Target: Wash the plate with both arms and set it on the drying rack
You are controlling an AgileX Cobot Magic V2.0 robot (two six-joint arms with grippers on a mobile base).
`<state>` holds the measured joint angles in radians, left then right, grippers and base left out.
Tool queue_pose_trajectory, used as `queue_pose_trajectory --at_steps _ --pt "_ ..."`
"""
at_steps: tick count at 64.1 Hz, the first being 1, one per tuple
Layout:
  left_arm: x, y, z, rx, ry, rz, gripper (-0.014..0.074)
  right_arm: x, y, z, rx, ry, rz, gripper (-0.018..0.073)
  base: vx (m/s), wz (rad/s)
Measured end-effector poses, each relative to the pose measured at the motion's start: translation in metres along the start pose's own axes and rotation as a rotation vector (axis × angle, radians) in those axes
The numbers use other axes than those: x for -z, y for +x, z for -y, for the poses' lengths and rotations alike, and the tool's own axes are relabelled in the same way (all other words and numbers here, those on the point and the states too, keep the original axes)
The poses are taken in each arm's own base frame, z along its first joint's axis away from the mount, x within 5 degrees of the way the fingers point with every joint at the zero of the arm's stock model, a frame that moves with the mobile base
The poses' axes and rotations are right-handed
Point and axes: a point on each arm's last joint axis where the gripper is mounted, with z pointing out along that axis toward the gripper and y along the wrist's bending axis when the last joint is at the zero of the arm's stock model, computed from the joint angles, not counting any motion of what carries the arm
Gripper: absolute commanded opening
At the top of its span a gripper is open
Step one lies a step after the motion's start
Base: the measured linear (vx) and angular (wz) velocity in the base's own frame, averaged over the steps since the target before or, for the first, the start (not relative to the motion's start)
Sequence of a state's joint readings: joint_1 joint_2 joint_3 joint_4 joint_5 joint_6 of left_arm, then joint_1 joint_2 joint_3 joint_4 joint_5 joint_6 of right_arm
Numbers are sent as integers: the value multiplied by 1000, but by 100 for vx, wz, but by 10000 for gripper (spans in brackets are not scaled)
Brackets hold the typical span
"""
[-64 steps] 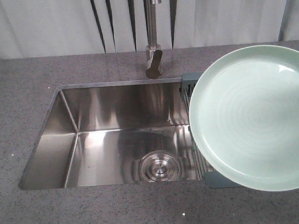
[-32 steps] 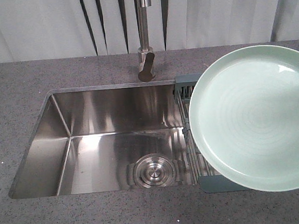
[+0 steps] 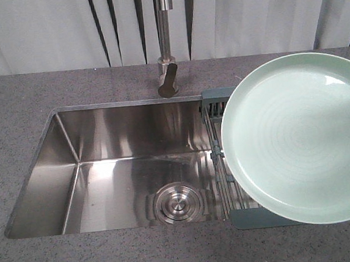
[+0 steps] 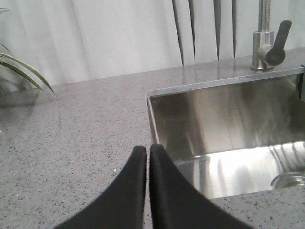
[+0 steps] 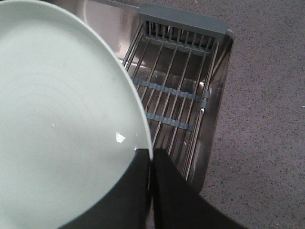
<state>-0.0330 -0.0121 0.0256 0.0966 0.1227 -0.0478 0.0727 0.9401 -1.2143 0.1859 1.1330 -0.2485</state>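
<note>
Operator: Sink [image 3: 126, 129] and faucet [image 3: 165, 46] stand further left in the front view than one second ago, and more of the rack [image 3: 216, 97] is exposed. What of the plate [image 3: 298, 138]?

Inspector: Same position in frame as before. It is held over the right end of the sink, face toward the front camera, and covers most of the rack. Contact between plate and rack: cannot tell.

Operator: Right gripper [image 5: 151, 156]?

Inspector: Fingers clamped on the plate's rim, one lying on its face, the other outside the rim. Rack wires and blue-grey cross bars show just beside the plate.

Operator: Left gripper [image 4: 147, 155]?

Inspector: Fingers together, nothing between them, above the counter [image 4: 71, 143] near the sink's left corner.

Operator: Drain [image 3: 177, 203]?

Inspector: In the sink floor, left of the rack.
</note>
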Motion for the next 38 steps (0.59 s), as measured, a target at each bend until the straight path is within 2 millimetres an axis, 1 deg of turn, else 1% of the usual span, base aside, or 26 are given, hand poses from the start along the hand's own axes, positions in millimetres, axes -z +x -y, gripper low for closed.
queue_pose_trajectory --at_steps 38 --pt "0 0 0 0 0 0 3 0 0 0 0 0 0 -8 4 -3"
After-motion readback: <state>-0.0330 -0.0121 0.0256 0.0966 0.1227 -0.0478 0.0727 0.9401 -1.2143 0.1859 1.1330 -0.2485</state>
